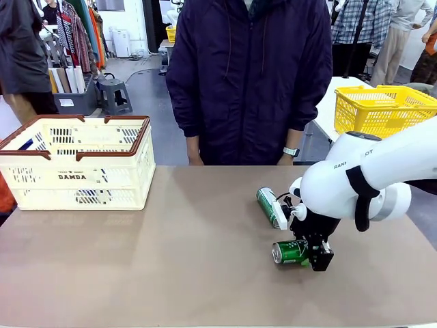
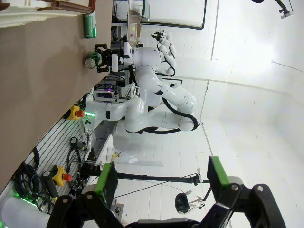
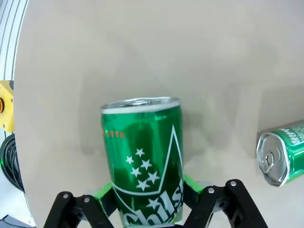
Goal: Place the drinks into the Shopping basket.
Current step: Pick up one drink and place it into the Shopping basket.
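Left pincer hangs in the air off the worktop's near edge, its jaws spread wide with nothing between the green pads.

At the far left of the worktop stands the Shopping basket, upright, cream-white and slotted with a brown-red rim, "DAMDA" printed on the side facing the robot. It sits well apart from the cans. What lies inside it cannot be made out.

Across the worktop, at the middle of the far edge, stands a person in a dark jacket, arms hanging down, a watch on one wrist. Neither hand touches anything on the worktop.

Right of centre lie two green drinks, both on their sides. The farther can rests free on the surface, set at an angle, one silver end turned toward the robot. The nearer can lies just beside it, not touching it, its silver end pointing toward the basket side.

Right pincer is down at the worktop, closed on the nearer can. From the right wrist camera, the green pads press against both flanks of that can, and the farther can lies off to one side.

Behind, at the far right, a yellow mesh basket sits on another table.
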{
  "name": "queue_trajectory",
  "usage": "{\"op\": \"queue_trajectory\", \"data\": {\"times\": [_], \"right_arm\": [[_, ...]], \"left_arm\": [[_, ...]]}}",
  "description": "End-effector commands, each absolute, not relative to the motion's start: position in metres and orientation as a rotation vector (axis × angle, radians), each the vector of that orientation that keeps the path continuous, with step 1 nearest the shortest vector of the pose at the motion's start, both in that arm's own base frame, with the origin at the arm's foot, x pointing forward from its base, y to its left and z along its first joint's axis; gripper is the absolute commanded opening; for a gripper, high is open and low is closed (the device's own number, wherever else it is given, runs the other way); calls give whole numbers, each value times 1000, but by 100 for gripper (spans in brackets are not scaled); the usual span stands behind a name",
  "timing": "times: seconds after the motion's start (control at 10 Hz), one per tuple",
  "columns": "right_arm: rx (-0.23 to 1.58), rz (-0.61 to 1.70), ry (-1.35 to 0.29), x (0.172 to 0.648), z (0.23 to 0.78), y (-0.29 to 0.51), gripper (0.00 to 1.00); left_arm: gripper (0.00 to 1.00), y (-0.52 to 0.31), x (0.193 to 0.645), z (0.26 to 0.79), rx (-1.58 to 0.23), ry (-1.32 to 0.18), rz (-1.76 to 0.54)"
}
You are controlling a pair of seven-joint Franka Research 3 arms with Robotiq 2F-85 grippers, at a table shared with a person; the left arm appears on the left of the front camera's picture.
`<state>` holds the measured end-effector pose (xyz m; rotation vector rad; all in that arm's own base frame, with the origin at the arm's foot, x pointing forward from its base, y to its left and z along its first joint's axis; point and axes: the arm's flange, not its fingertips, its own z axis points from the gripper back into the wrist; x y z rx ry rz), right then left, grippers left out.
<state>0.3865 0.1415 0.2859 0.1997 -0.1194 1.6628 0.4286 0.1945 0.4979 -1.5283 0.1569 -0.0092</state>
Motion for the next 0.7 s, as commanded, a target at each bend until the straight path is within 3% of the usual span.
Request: {"op": "queue_trajectory", "data": {"times": [0.0,0.2,0.6], "right_arm": [[189,1624,-132,372,295,138,0],[140,1505,-93,364,322,152,0],[274,1094,2,349,399,235,0]], "left_arm": [[100,197,426,502,-1542,153,0],[100,197,426,502,-1542,153,0],[100,197,426,502,-1542,153,0]]}}
